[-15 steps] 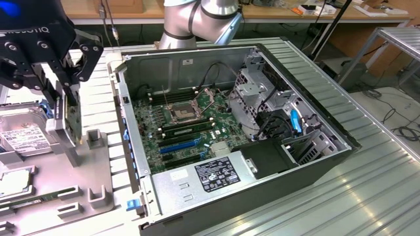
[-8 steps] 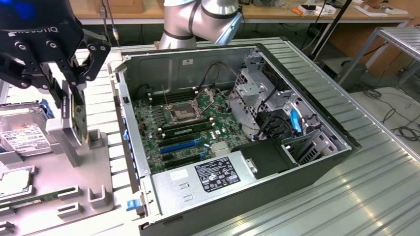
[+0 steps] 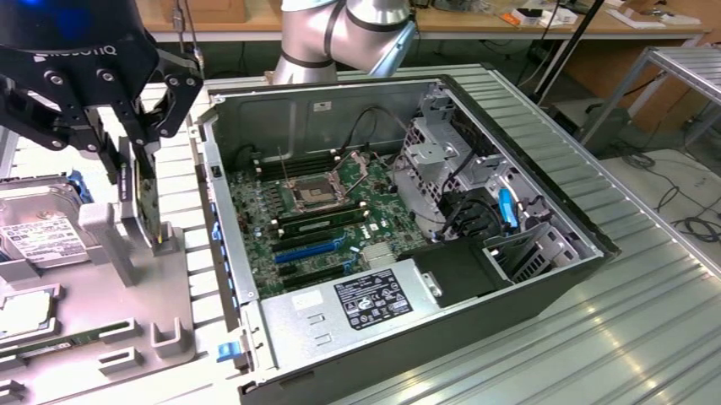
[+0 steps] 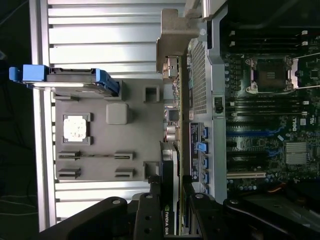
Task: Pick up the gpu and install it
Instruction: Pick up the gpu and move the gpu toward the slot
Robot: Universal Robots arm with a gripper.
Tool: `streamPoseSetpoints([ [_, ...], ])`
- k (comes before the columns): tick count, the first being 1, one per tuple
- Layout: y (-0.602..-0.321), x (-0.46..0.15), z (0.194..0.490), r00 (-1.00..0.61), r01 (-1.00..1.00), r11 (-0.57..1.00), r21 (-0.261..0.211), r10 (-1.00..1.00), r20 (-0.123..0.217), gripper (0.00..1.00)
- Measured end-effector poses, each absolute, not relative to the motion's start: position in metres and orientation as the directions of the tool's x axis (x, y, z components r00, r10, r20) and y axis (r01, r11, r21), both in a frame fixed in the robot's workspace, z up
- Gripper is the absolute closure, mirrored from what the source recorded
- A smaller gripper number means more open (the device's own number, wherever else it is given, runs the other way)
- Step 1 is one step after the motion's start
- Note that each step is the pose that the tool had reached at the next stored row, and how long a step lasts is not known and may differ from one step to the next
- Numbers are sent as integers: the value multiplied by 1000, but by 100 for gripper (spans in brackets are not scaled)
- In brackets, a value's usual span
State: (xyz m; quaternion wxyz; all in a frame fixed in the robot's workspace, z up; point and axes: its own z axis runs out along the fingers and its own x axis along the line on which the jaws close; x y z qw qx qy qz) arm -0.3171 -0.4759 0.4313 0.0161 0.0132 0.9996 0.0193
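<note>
The gpu (image 3: 143, 202) is a thin green card seen edge-on, standing upright over the grey holder tray (image 3: 124, 295) at the exterior view's left. My gripper (image 3: 133, 164) comes down from above, shut on the card's top edge. The card's lower end is level with a tray post; I cannot tell whether it still rests in the tray. In the wrist view the gpu (image 4: 176, 165) runs away from my gripper (image 4: 175, 220), with its black cooler face between the fingers. The open computer case (image 3: 474, 110) lies beside it, its motherboard (image 3: 327, 211) and blue slot (image 3: 310, 251) exposed.
A silver hard drive (image 3: 40, 232) with blue rails, a processor chip (image 3: 23, 312) and a memory stick (image 3: 56, 346) sit on the tray. Inside the case are a power supply (image 3: 360, 304) and a drive cage (image 3: 440, 160). The case wall (image 4: 200, 90) stands right beside the card.
</note>
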Motion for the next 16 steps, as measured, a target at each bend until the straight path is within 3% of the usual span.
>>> streamPoseSetpoints([
  [16, -476, -301, 431, -999, 26, 999, 37, 27, -31, 73],
])
